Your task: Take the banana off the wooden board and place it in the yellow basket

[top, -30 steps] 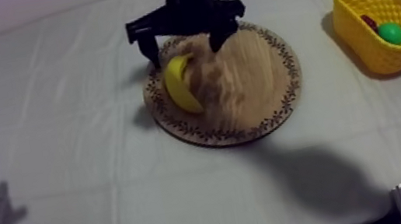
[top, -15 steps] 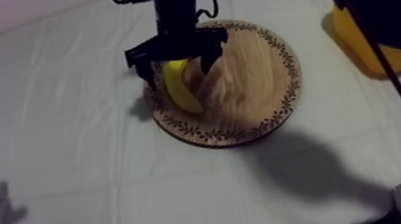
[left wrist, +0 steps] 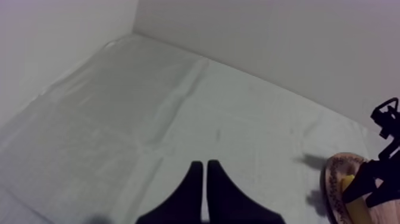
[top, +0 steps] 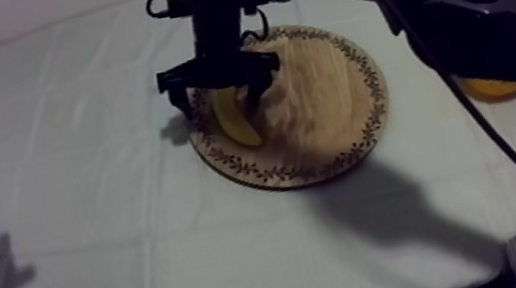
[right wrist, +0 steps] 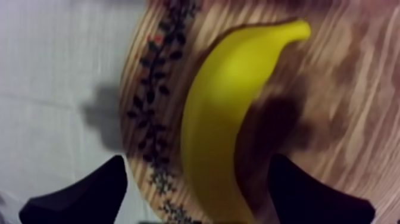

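Straddling the banana (top: 235, 119) on the board's (top: 327, 108) left part near its rim, right gripper (top: 214, 103) wide apart, one finger each side, holding nothing, contact not discernible; left gripper (left wrist: 205, 174) pressed together above the bench (left wrist: 149, 107).

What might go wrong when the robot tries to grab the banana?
The right gripper is open astride the banana, with one finger past the rim of the wooden board; closing, it might catch that rim. The banana is smooth and curved, so it may slip or roll out of the pinch.
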Controlling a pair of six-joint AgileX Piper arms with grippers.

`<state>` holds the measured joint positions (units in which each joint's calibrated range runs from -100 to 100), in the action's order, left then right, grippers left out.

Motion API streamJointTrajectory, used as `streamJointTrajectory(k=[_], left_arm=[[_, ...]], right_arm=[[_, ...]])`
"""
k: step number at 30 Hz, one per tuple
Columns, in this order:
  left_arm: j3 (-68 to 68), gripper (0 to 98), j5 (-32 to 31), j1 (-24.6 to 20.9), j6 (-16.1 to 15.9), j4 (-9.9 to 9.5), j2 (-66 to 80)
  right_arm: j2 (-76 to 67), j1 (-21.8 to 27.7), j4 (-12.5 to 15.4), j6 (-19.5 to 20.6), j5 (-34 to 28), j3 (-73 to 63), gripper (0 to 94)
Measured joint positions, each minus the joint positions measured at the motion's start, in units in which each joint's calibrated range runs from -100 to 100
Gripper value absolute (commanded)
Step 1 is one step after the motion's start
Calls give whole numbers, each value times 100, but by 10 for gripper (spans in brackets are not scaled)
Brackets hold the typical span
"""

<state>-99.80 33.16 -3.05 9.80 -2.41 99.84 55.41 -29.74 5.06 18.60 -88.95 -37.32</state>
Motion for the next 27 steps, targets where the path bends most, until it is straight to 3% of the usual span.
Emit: streamJointTrajectory(k=[8,18,27], left_arm=[[0,1,0,0,0,0,0],[0,1,0,0,0,0,0],[0,1,0,0,0,0,0]], right_arm=[[281,65,5,20,150,-233,647],[360,56,82,-91,297,-218,381],[360,71,97,-119,411,-196,213]])
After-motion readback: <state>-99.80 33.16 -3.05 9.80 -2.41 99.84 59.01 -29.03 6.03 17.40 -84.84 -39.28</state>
